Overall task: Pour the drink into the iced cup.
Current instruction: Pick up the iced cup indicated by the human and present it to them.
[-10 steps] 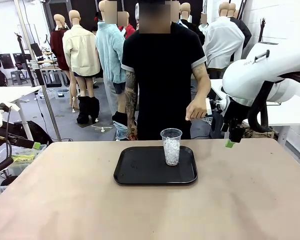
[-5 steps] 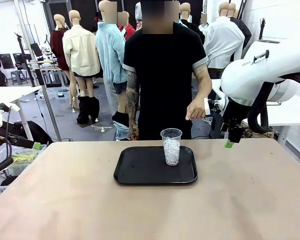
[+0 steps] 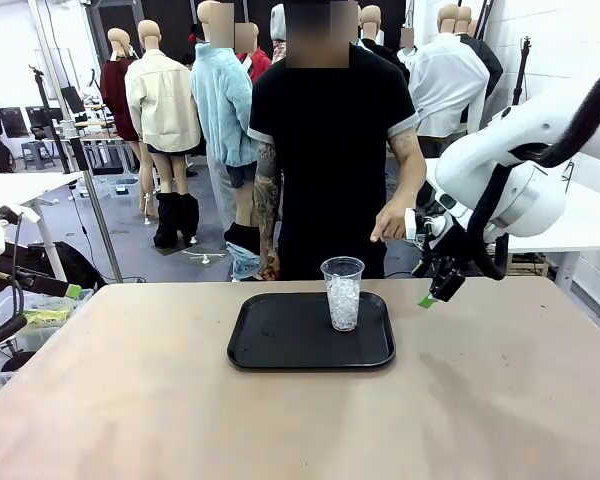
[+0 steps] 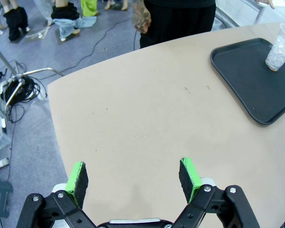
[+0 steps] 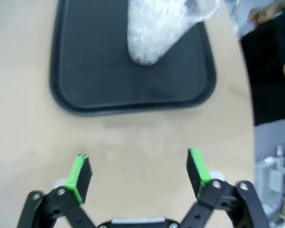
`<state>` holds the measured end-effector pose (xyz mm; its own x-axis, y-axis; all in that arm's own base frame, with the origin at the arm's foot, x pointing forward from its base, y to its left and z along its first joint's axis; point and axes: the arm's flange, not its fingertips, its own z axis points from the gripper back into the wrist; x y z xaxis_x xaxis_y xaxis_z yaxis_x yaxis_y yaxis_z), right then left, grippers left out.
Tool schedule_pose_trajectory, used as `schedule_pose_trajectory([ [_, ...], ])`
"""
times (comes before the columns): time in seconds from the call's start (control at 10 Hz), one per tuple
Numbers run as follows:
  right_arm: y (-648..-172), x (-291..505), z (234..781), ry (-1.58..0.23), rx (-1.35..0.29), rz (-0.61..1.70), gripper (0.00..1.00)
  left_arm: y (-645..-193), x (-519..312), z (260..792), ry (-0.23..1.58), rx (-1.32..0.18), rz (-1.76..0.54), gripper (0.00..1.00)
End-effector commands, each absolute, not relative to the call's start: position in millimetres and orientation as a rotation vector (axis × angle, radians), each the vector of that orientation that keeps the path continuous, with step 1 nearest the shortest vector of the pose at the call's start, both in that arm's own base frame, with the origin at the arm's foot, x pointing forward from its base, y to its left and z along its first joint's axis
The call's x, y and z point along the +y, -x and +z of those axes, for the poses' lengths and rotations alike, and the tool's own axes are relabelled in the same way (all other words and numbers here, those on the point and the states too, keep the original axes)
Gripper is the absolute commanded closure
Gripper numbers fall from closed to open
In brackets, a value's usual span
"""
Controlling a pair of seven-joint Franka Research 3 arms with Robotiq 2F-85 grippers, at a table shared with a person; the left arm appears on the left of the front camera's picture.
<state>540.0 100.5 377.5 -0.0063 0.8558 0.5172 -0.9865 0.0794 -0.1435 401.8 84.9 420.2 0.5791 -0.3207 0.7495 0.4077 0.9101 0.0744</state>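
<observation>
Now, right claw: wide, empty, near tray.
Left claw: wide, empty.
Iced cup: approach gently, avoid tipping.

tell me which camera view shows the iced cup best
The front view: the iced cup stands whole, sharp and upright on the black tray. The right wrist view has it close but blurred, its top cut off. The left wrist view catches it small, cropped by the right edge.

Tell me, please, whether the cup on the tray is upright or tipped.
Upright: the cup stands on its base on the tray, rim up, holding ice.
</observation>
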Motion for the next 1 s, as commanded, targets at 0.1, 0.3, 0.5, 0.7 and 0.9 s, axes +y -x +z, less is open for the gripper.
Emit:
schedule_pose_trajectory([
  [0.1, -566.6, 106.8, 353.4, -0.421, -0.661, 1.505, 0.00, -401.4, 85.2, 417.4, 0.101, -0.865, -0.418, 0.00],
  [0.3, -594.0, 119.4, 337.5, -0.545, -0.641, 1.541, 0.00, -401.4, 85.2, 417.4, 0.101, -0.865, -0.418, 0.00],
  [0.5, -603.6, 128.4, 327.4, -0.665, -0.644, 1.561, 0.00, -401.4, 85.2, 417.4, 0.101, -0.865, -0.418, 0.00],
  [0.7, -608.3, 135.4, 318.5, -0.733, -0.624, 1.581, 0.00, -401.4, 85.2, 417.4, 0.101, -0.865, -0.418, 0.00],
  [0.9, -599.3, 149.9, 312.2, -0.729, -0.678, 1.542, 0.00, -401.4, 85.2, 417.4, 0.101, -0.865, -0.418, 0.00],
])
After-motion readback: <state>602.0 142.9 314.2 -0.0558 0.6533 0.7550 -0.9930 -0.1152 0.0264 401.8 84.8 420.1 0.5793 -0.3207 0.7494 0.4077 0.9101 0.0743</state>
